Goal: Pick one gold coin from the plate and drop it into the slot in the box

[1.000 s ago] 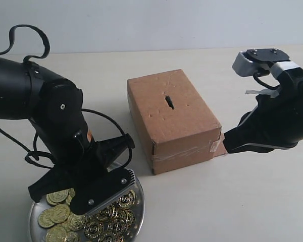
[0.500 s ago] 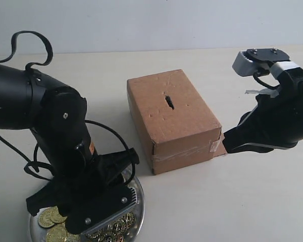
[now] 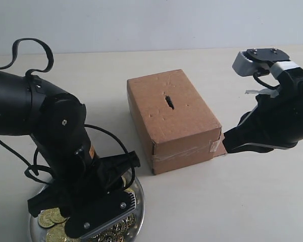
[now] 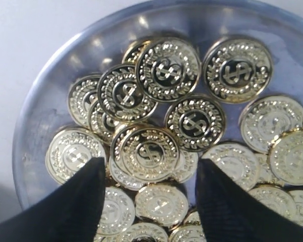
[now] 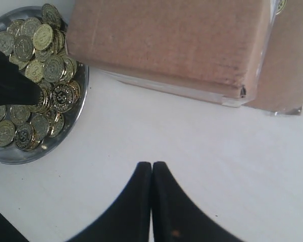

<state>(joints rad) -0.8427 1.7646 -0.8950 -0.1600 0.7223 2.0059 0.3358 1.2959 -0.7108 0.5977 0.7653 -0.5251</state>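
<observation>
While the left arm (image 3: 50, 126) bends low in the exterior view, the left fingers (image 3: 98, 212) reach down into the plate (image 3: 140, 199), which sits on the pale counter (image 3: 202, 212); gold coins (image 3: 49, 218) show beside the fingers, and most of the pile is hidden under them; from this side I cannot tell how far apart the fingers stand. The box (image 3: 184, 131) lies well apart from the left fingers, out past the plate's rim, with the slot (image 3: 169, 101) a dark cut in the middle of its top face; the right fingers (image 3: 231, 142) hang in the air with their tips just beside the box's taped end, near the flap (image 3: 220, 150).

In the left wrist view the left fingers (image 4: 76, 206) stand open, one at either side, with nothing clamped; between their tips lies one coin (image 4: 149, 151) on top of others, and whether the tips touch it cannot be told; more gold coins (image 4: 237, 70) spread beyond the tips and outside each finger, all inside the plate (image 4: 38, 116).

In the right wrist view the right fingers (image 5: 140, 201) are pressed together and empty, above bare counter (image 5: 202, 151); beyond their tips lies the box (image 5: 166, 40), with its flap (image 5: 288, 60) off to one side of the fingers and the plate (image 5: 84, 93) of gold coins (image 5: 43, 50) off to the other, part covered by the dark left arm (image 5: 10, 80).
</observation>
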